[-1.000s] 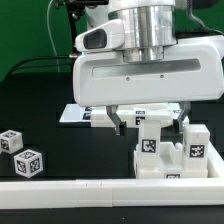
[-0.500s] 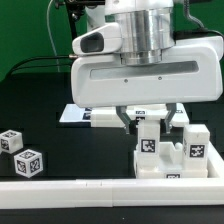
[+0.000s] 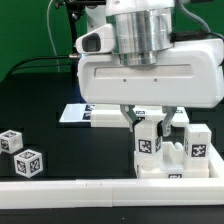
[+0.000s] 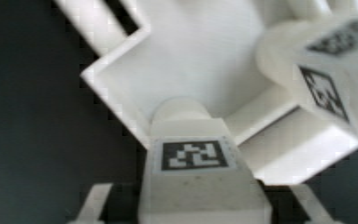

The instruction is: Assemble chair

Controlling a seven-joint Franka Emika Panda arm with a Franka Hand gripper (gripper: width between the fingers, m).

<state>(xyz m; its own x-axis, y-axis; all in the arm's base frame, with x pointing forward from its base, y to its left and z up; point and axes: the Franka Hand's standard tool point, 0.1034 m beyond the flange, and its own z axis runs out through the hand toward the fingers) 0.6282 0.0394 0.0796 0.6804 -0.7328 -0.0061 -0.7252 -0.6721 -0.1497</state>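
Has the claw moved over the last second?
Yes. The claw has closed partway but not shifted, judged against the front cube, which stayed put.

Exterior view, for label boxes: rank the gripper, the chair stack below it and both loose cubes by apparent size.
The gripper, largest, perhaps nearer.
Then the chair stack.
front cube and back cube, alike.

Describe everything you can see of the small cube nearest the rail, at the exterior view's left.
The cube is small, glossy white plastic by look, with black-and-white square tags on its visible faces. It rests on the black table, turned corner-on, just behind the white rail, beside a second cube. Nothing grips it.
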